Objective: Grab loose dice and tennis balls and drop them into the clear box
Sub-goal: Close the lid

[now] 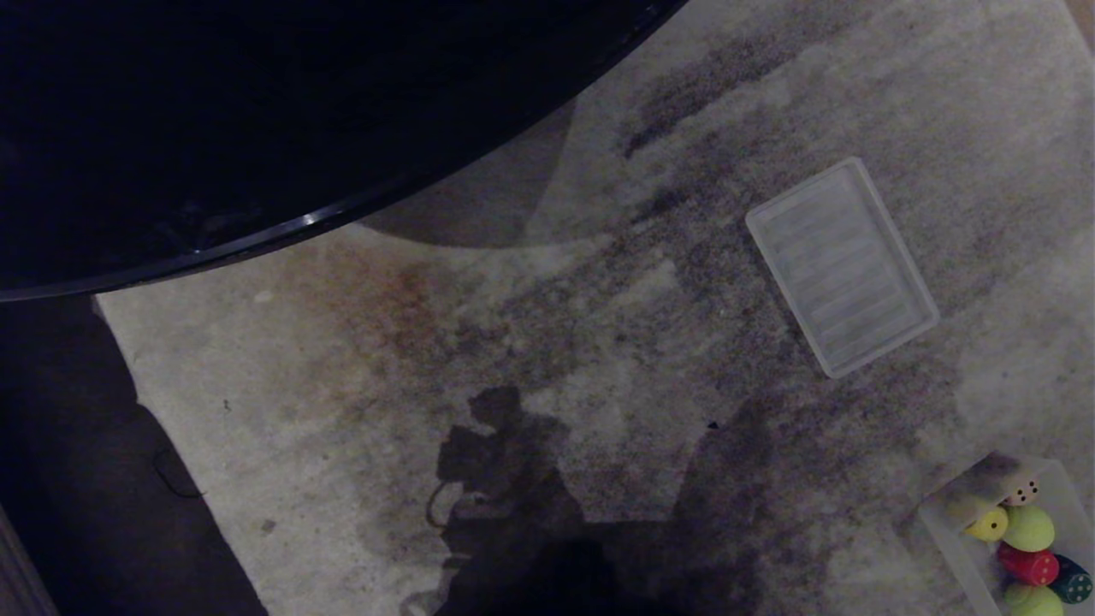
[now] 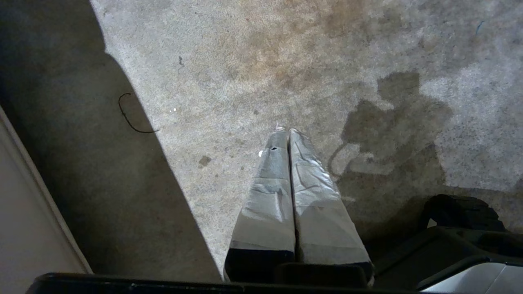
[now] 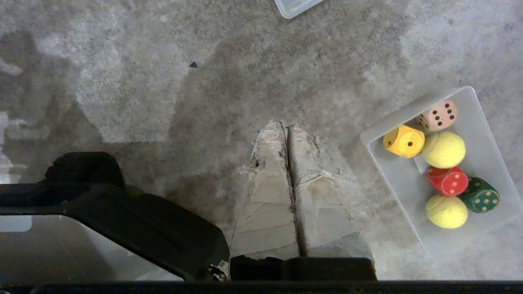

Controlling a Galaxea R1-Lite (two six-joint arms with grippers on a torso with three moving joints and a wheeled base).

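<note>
Left gripper (image 2: 288,131) fingers: long, tapered, wrapped in creased grey tape, black at base.
Right gripper (image 3: 286,124) fingers: same shape, tape beige, frayed and torn.
Body shell: glossy black, white panel, lower corners of wrist frames.

left gripper (image 2: 287,131): fingers pressed together, empty | above stained carpet (image 2: 245,61) | thin dark cord (image 2: 130,118) nearby

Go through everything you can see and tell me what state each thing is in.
Clear box: open, lid off, holding dice and balls.
Lid: flat on the carpet, apart from the box.
Dice: four, all inside the box.
Tennis balls: two, inside the box.
Left gripper: shut, empty.
Right gripper: shut, empty.
</note>
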